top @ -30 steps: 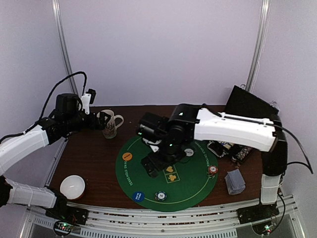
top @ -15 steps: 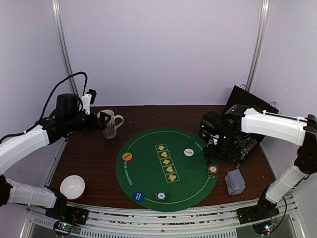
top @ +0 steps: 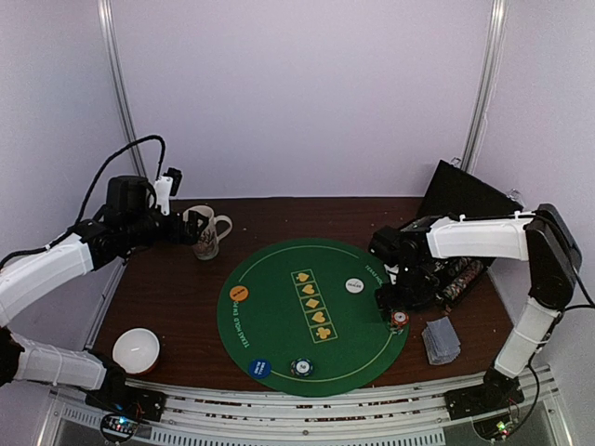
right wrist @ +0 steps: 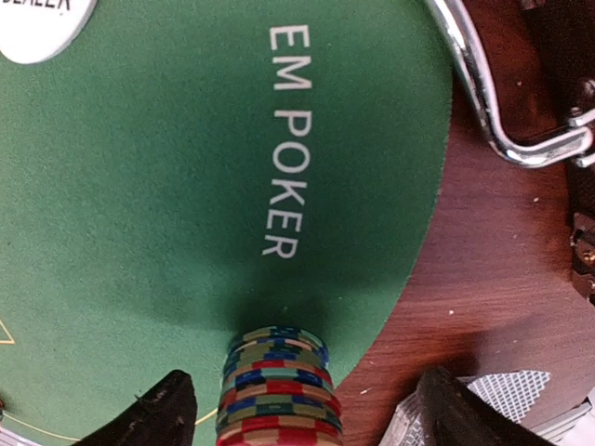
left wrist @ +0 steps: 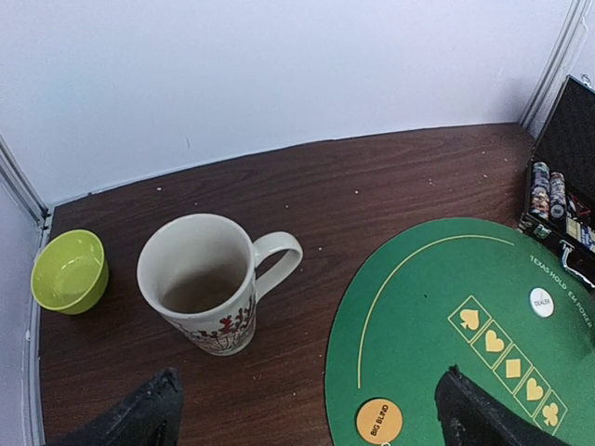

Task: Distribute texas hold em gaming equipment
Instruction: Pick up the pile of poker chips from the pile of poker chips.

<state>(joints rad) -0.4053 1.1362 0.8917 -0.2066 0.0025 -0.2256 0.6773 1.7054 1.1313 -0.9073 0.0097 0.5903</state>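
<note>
Meanwhile, nothing has stirred on the left: the left gripper (left wrist: 311, 413) hangs empty, fingers wide apart, near the patterned mug (left wrist: 203, 283), with a green bowl (left wrist: 68, 269) beyond it and a white bowl (top: 137, 348) at the near edge. On the green mat (top: 279, 325) the orange button (top: 239, 293), blue button (top: 260, 367), a front chip stack (top: 299, 367) and the white dealer button (top: 354, 285) already lie spread out. The change is on the right. The right gripper (right wrist: 302, 400) has swung off the mat's middle to its right edge, where its fingers stand apart on either side of a striped chip stack (right wrist: 276, 386), touching nothing. Picking up these chips looks like the next step. The card deck (top: 441, 340) just beside and the open case (top: 456, 269) behind crowd that approach.
</note>
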